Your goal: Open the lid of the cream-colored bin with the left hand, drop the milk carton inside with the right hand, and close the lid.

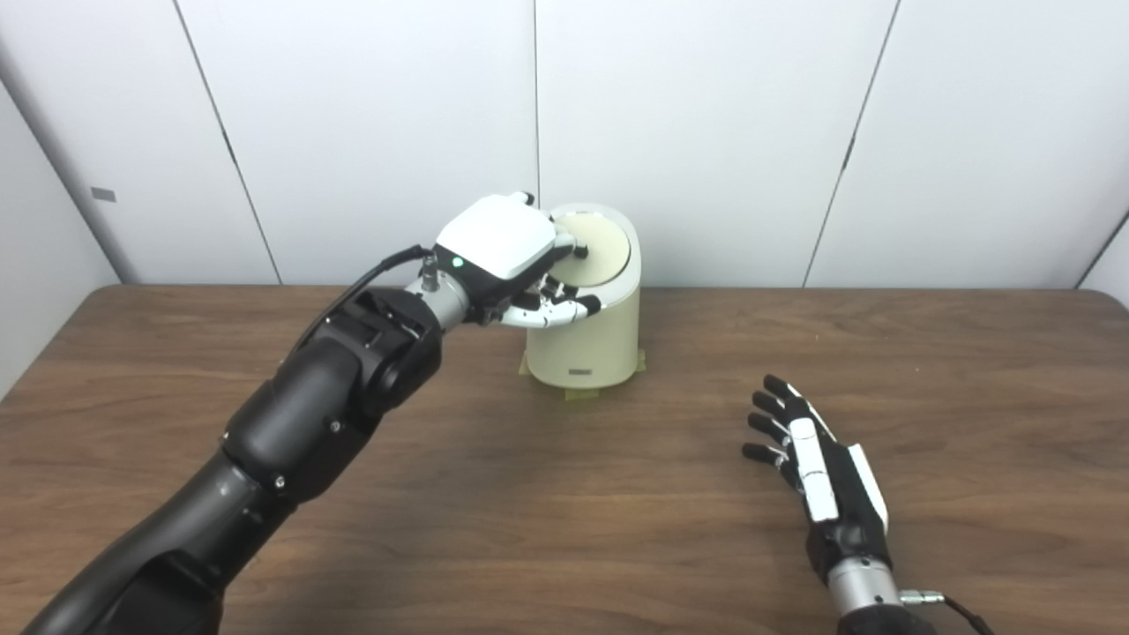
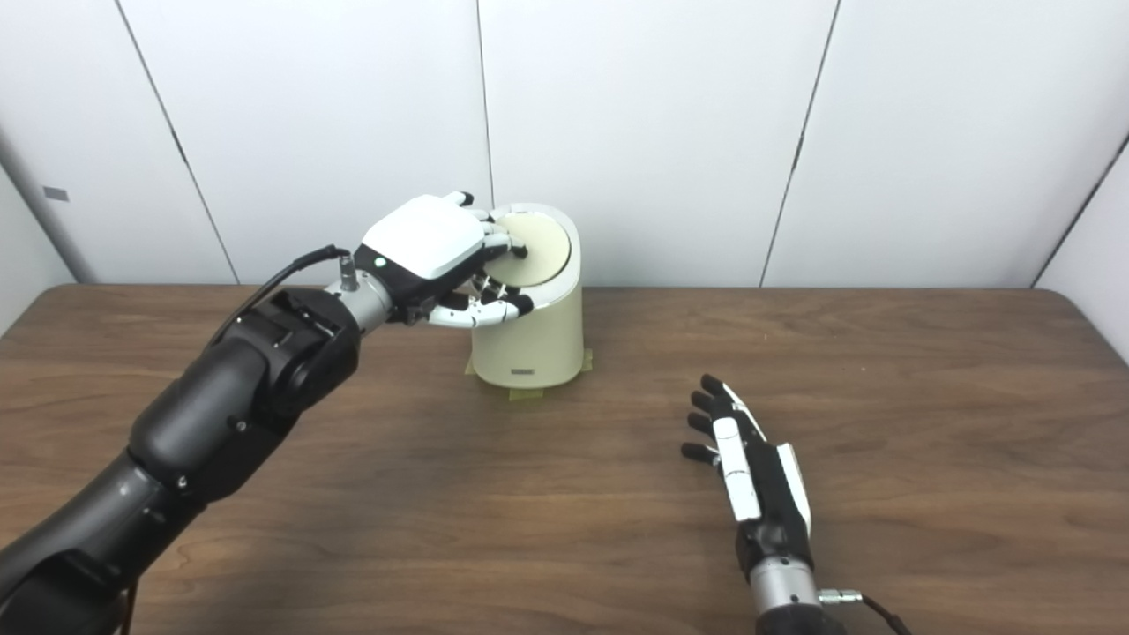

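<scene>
The cream-colored bin point(image 1: 586, 339) stands at the back middle of the table, its round lid point(image 1: 607, 251) down and tilted toward me. My left hand point(image 1: 503, 247) lies over the lid's left side. Its fingers are curled with their tips on the lid top, and its thumb point(image 1: 564, 310) reaches along the bin's side just under the rim. My right hand point(image 1: 811, 459) is held above the table, front right of the bin, fingers spread and empty. No milk carton shows in either view.
Strips of tape point(image 1: 582, 394) show at the bin's base. The wooden table point(image 1: 970, 397) ends at white wall panels point(image 1: 706, 132) just behind the bin. My left arm point(image 1: 291, 441) crosses the table's left front.
</scene>
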You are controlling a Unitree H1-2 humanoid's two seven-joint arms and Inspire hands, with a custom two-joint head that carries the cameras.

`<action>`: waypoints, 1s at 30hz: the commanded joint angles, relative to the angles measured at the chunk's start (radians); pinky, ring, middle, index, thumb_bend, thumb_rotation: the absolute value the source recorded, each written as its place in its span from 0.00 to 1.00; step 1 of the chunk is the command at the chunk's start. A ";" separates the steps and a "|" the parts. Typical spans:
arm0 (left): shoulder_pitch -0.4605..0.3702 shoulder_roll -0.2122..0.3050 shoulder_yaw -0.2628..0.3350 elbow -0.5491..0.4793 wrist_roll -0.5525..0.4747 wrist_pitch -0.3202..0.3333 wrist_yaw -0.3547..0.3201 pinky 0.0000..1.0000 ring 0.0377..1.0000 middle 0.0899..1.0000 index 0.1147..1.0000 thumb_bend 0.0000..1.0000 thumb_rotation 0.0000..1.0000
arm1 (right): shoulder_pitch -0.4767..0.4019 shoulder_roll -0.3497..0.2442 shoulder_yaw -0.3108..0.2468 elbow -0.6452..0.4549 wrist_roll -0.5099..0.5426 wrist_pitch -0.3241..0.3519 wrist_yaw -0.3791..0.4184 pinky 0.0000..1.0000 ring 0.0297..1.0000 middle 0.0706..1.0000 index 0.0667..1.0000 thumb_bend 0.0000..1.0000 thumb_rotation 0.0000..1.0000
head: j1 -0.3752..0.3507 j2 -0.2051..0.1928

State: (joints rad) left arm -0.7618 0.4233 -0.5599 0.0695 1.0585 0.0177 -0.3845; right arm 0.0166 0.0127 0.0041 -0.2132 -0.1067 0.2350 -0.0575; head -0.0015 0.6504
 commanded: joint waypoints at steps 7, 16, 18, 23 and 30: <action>0.001 0.015 -0.013 0.010 0.136 -0.058 0.073 1.00 0.92 0.86 0.80 0.47 1.00 | -0.014 0.010 -0.002 -0.023 -0.007 -0.012 -0.016 0.67 0.80 0.84 0.87 0.44 1.00 | -0.007 0.001; 0.010 0.011 -0.028 0.030 0.149 -0.094 0.016 1.00 0.94 0.86 0.80 0.46 1.00 | -0.017 0.022 -0.013 -0.012 0.007 -0.016 -0.031 0.65 0.79 0.83 0.91 0.44 1.00 | -0.009 0.003; 0.011 0.014 -0.036 0.040 0.156 -0.106 0.022 1.00 0.93 0.85 0.80 0.46 1.00 | -0.019 0.027 -0.012 -0.014 0.013 -0.014 -0.028 0.67 0.80 0.83 0.91 0.45 1.00 | -0.012 0.004; 0.017 0.015 -0.045 0.068 0.166 -0.119 0.038 1.00 0.92 0.84 0.78 0.49 1.00 | -0.022 0.030 -0.012 -0.013 0.009 -0.020 -0.024 0.67 0.81 0.83 0.91 0.45 1.00 | -0.010 0.005; 0.075 -0.018 0.098 -0.005 -0.042 -0.102 0.080 1.00 0.90 0.84 0.80 0.45 1.00 | -0.027 0.015 -0.020 -0.012 0.018 -0.015 -0.013 0.68 0.81 0.84 0.90 0.47 1.00 | -0.011 0.002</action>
State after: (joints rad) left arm -0.6982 0.4088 -0.4849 0.0824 1.0675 -0.0782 -0.3213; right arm 0.0186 0.0353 -0.0123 -0.2099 -0.0947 0.2352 -0.0746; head -0.0122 0.6520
